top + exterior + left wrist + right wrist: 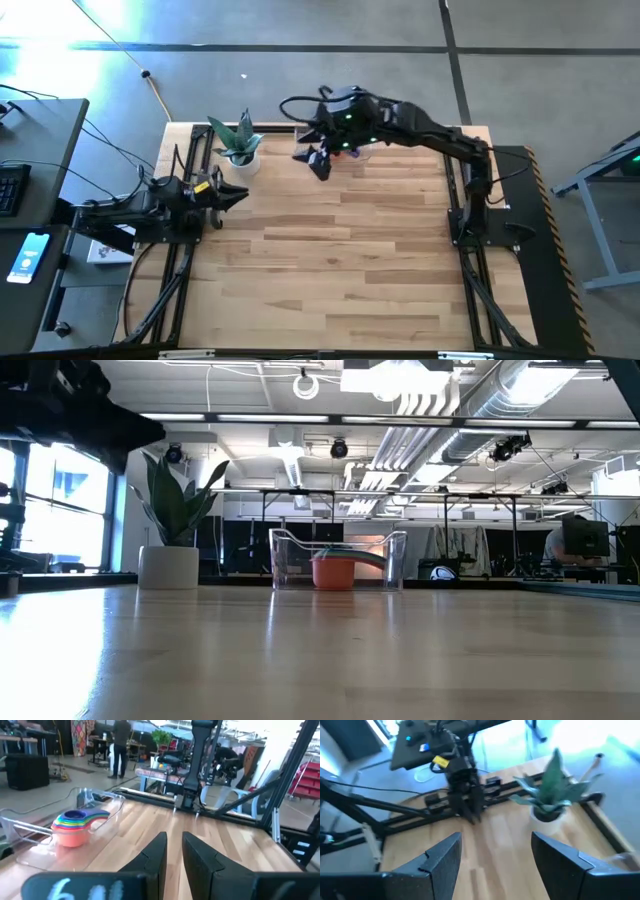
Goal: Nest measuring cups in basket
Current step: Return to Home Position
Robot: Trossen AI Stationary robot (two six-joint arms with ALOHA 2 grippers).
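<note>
Overhead, the right gripper (318, 160) hangs above the far middle of the table (340, 250). Its own wrist camera shows its fingers (442, 860) spread wide with nothing between them and touching nothing, pointing across toward the left arm and the white plant pot (547, 817).

The measuring cups (75, 826) sit nested in one stack inside the clear basket (112, 805) — orange at the bottom, rainbow rims above it, and a blue cup on top, with the handles fanned to one side. From table height the stack stands upright within the basket's walls, well to the right of the pot. From above, the right arm hides most of the basket, so the cups lie below the gripper and apart from it.

The left gripper (174, 839) waits at the table's left edge, its fingers drawn almost together — only a slim gap — and empty.
</note>
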